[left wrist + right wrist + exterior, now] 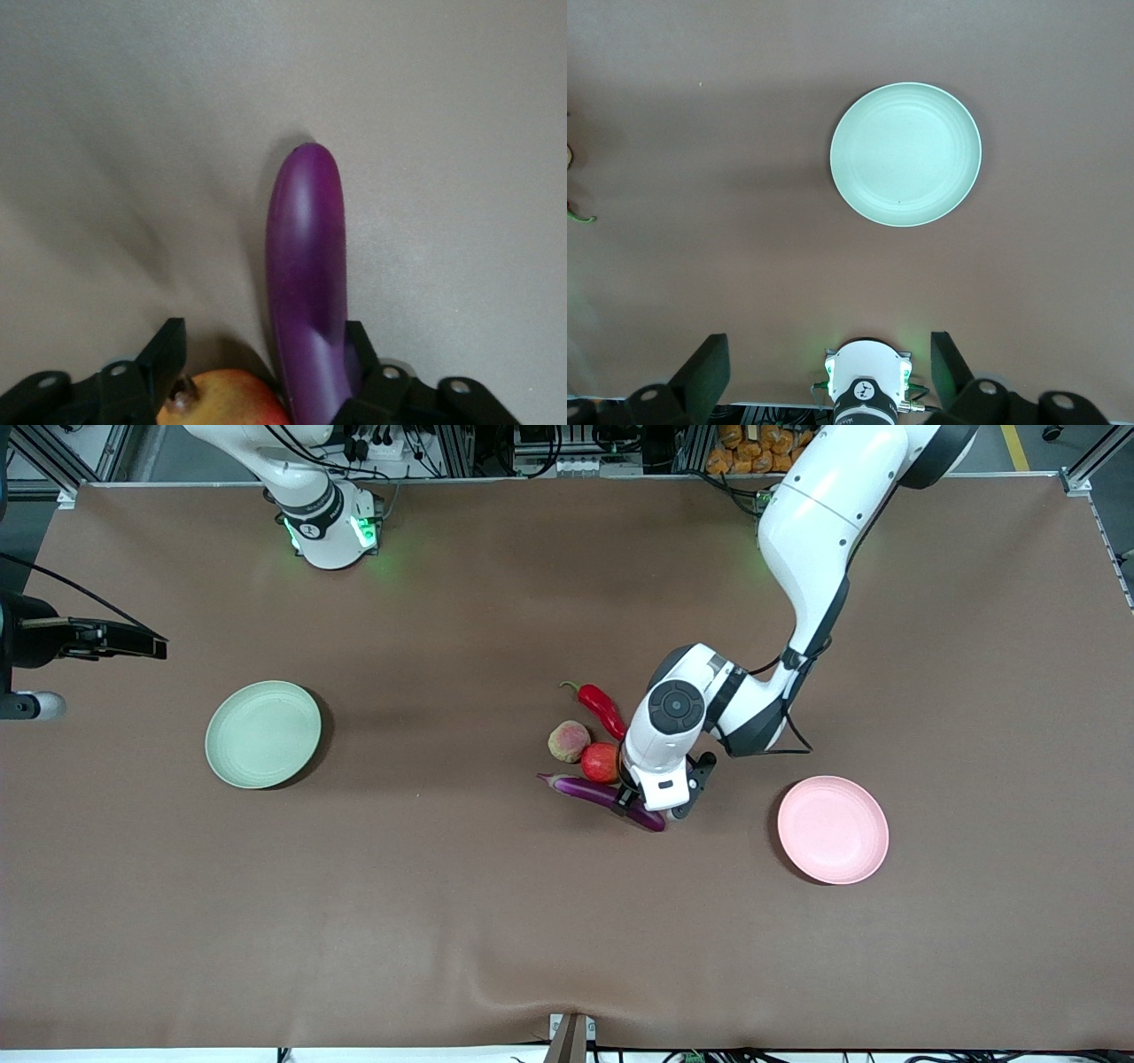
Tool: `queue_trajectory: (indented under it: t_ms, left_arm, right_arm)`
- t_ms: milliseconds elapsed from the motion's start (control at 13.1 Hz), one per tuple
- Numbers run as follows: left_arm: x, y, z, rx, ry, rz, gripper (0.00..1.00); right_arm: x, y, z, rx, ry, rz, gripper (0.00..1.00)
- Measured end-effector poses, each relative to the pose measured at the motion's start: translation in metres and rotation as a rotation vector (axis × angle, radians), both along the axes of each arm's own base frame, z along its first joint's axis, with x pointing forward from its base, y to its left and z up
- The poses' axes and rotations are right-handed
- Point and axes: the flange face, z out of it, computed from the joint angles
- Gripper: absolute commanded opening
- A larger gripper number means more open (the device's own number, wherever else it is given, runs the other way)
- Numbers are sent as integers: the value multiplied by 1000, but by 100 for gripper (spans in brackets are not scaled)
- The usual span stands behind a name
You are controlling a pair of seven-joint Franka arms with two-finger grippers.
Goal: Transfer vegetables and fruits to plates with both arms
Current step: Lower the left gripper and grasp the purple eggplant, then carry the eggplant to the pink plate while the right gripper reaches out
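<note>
The purple eggplant (589, 789) lies on the brown table, touching the red pomegranate (601, 762). The peach (569, 740) and the red chili pepper (602, 706) lie just farther from the front camera. My left gripper (642, 808) is open and down at the eggplant's thick end. In the left wrist view (266, 372) one finger (359, 354) touches the eggplant (306, 266), and the pomegranate (226, 400) sits between the fingers too. The pale pink plate (833, 829) and the pale green plate (263, 734) are empty. My right gripper (133, 642) is open and empty, held high over the right arm's end.
The right wrist view shows the green plate (905, 153) from above and the right arm's green-lit base (866, 381). The left arm's wrist (753, 708) hangs over the table between the produce and the pink plate. Brown cloth covers the whole table.
</note>
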Motion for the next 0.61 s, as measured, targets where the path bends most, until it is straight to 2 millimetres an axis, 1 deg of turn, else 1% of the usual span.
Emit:
queue_trajectory:
  t_ms: [76,153,229,305,382,458,611]
  left_arm:
    - [1,-1,-5,-3,0,1,75]
    - [1,-3,-10,-10,-6,2,66]
    - [1,-4,-15,-16,-11,2,48]
    - [2,-4,-19,-20,-15,3,13]
    - [3,-2,-23,-19,-19,3,0]
    - [5,-1,-24,-16,-23,4,0]
    - [11,1,-20,-3,-51,-32,0]
  right_arm:
    - [0,0,0,0,3,0,100]
    - [-1,0,0,0,5,0,100]
    - [0,0,-1,0,7,0,100]
    - [0,0,-3,1,9,0,100]
    - [1,0,-4,1,13,0,100]
    - [2,0,-6,1,16,0,100]
    - [1,-2,-11,3,38,-2,100]
